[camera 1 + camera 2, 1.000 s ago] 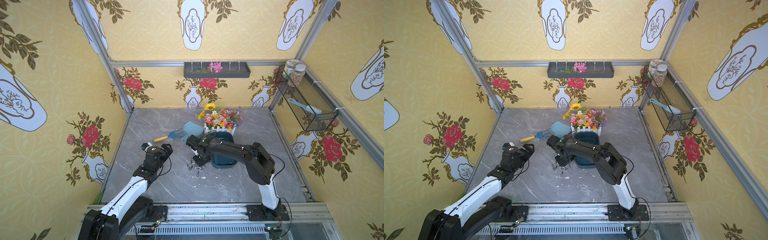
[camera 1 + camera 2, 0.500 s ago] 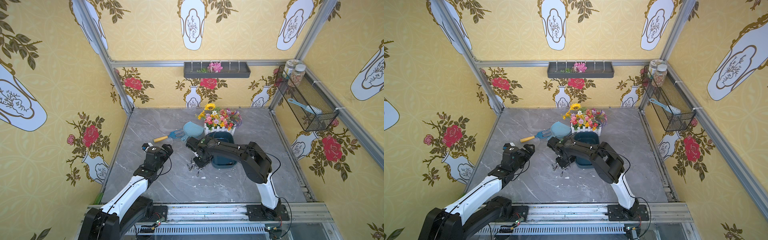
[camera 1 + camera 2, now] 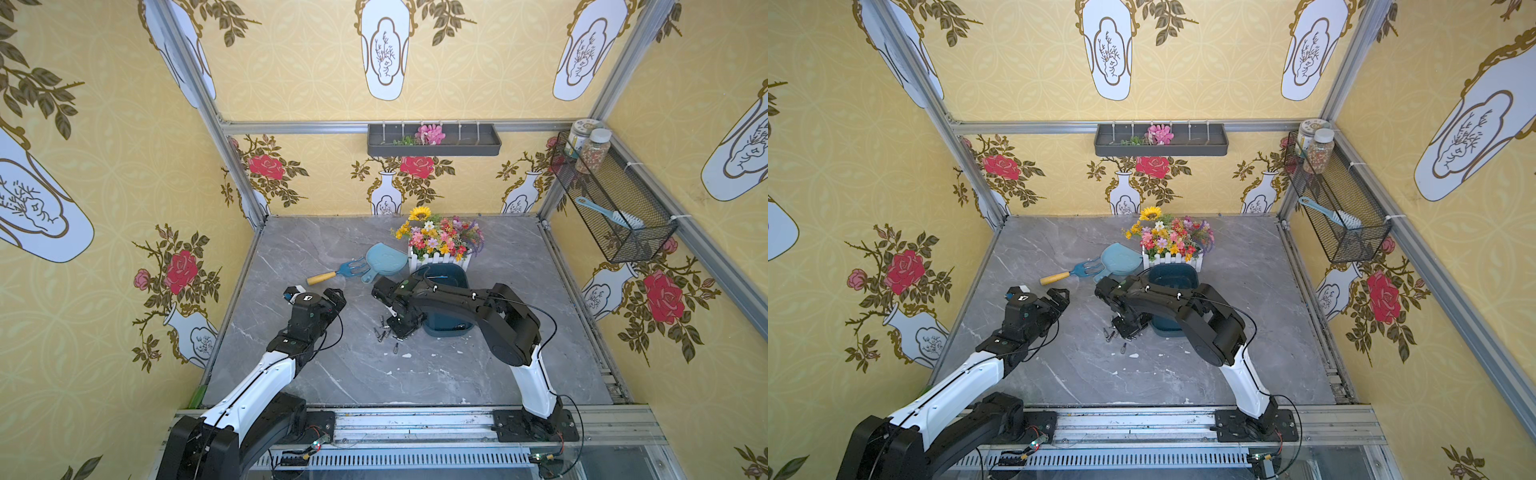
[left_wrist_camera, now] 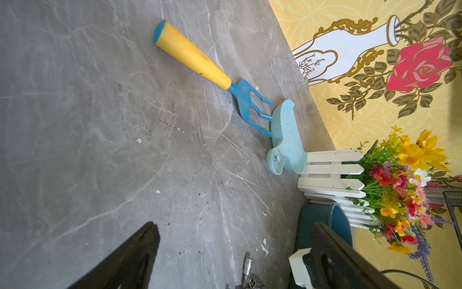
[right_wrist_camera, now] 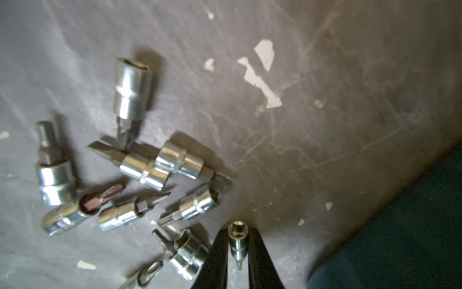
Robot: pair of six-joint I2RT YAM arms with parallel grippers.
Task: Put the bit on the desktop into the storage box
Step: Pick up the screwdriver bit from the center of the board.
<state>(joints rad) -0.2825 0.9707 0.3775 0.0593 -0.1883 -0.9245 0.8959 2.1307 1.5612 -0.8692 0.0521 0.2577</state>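
The right claw (image 5: 237, 232) pinches one slim chrome bit (image 5: 236, 246) between its black fingers (image 5: 217, 260), at the edge of a heap of other bits (image 5: 160, 165) lying on the grey counter (image 5: 325, 100). In a top view the dark teal storage box (image 3: 457, 275) sits just beside the heap, at about two o'clock. The left claw (image 3: 316, 294) hangs spread wide and empty at ten o'clock, well apart. The hold appears to sit near the fingertips on slick round metal, so the bit may twist or slip free on the lift. A low carry could clip the box's raised rim, and close neighbours could be dragged along.
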